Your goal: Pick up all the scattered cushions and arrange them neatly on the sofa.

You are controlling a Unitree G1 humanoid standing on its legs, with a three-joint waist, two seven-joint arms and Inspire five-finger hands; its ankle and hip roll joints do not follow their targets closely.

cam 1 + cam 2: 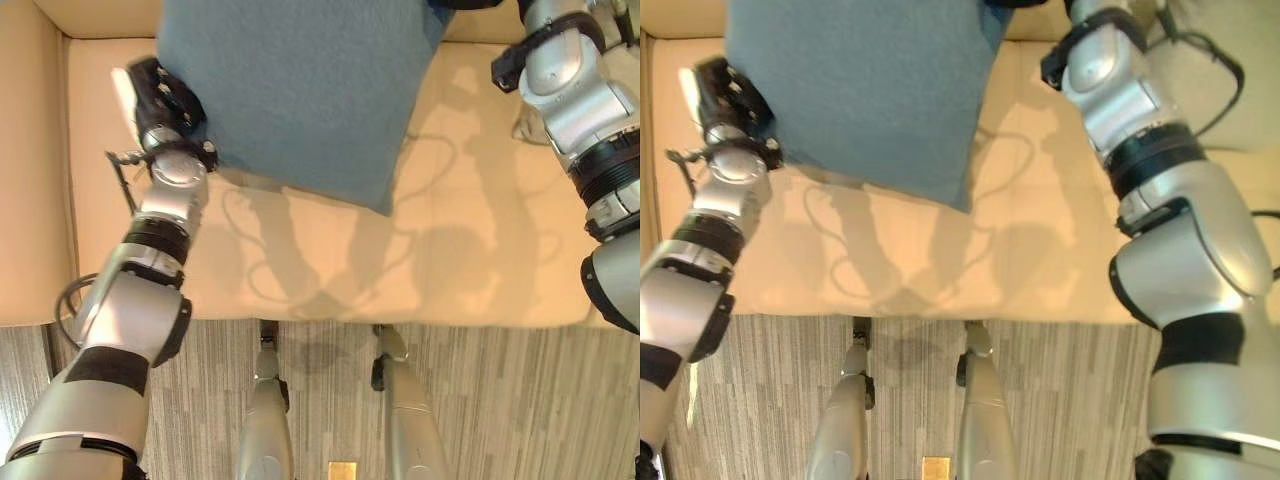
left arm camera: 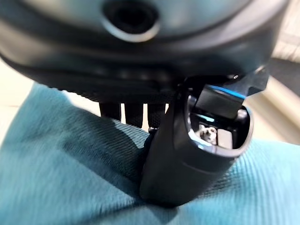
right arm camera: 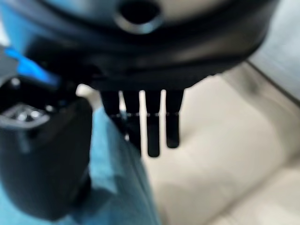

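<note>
Both hands pinch cushion point(image 1: 300, 90) above sofa point(image 1: 470, 260)

One blue cushion point(image 1: 300, 90) is seen, one beige sofa point(image 1: 480, 250), and two hands, left point(image 1: 160, 95) and right point(image 3: 140, 117)

The cushion point(image 1: 300, 90) hangs above the sofa seat point(image 1: 480, 240), toward 12 o'clock of the head views, its lower corner pointing toward 5 o'clock. The left hand point(image 1: 160, 100) is at the cushion's 9 o'clock edge with its thumb pressed on the fabric, and the right hand point(image 3: 140, 117) is at the opposite edge, toward 2 o'clock. The floor point(image 1: 480, 400) lies before the seat at 6 o'clock, and the sofa arm point(image 1: 25, 150) stands at 9 o'clock.
</note>
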